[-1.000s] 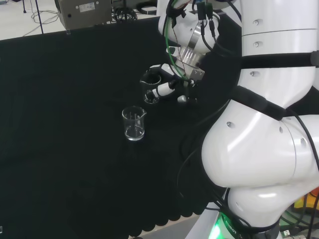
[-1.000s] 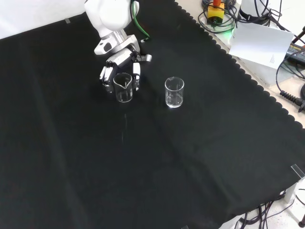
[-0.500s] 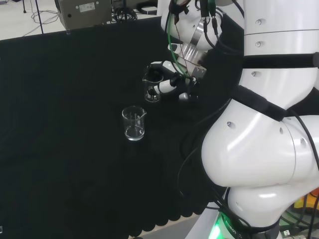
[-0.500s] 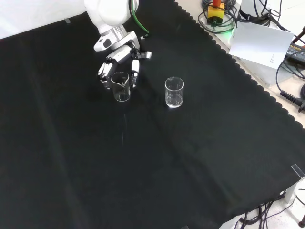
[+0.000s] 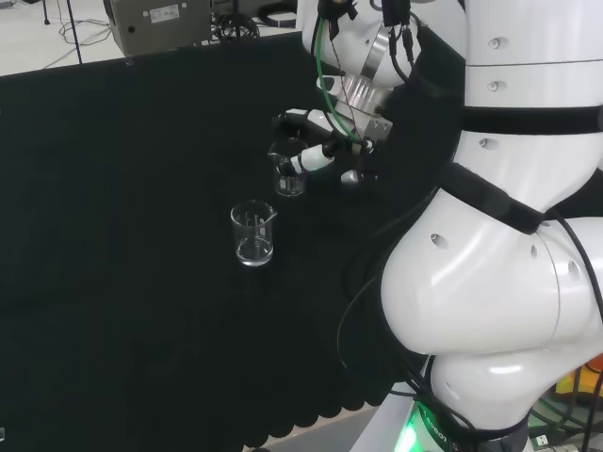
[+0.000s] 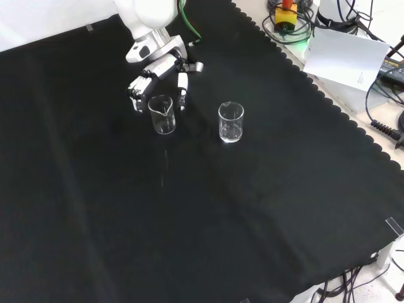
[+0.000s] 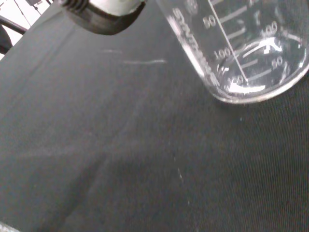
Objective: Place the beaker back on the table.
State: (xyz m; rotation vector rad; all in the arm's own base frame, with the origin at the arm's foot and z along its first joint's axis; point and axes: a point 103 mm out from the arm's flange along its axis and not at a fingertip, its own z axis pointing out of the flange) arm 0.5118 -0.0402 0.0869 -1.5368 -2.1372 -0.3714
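Note:
A clear glass beaker (image 6: 162, 115) with a spout stands upright on the black cloth (image 6: 189, 208). The black and white hand (image 6: 158, 81) hangs just behind and above it in the front view. Its fingers (image 6: 182, 96) are spread to either side of the rim, apart from the glass. In the head view the hand (image 5: 318, 141) sits to the right of the beaker (image 5: 289, 175) and a little above it. The wrist view shows the beaker's base (image 7: 244, 58) resting on the cloth, with a dark fingertip (image 7: 104, 14) off to one side.
A second clear beaker (image 6: 231, 122) stands on the cloth to the right in the front view, nearer in the head view (image 5: 253, 234). The arm's white links (image 5: 499, 264) rise at the head view's right. Paper (image 6: 346, 57) and cables lie beyond the cloth's scalloped edge.
The hand's fingers have uncurled from the beaker and the hand has risen and drawn back. The beaker stays standing on the cloth. The second beaker has not moved.

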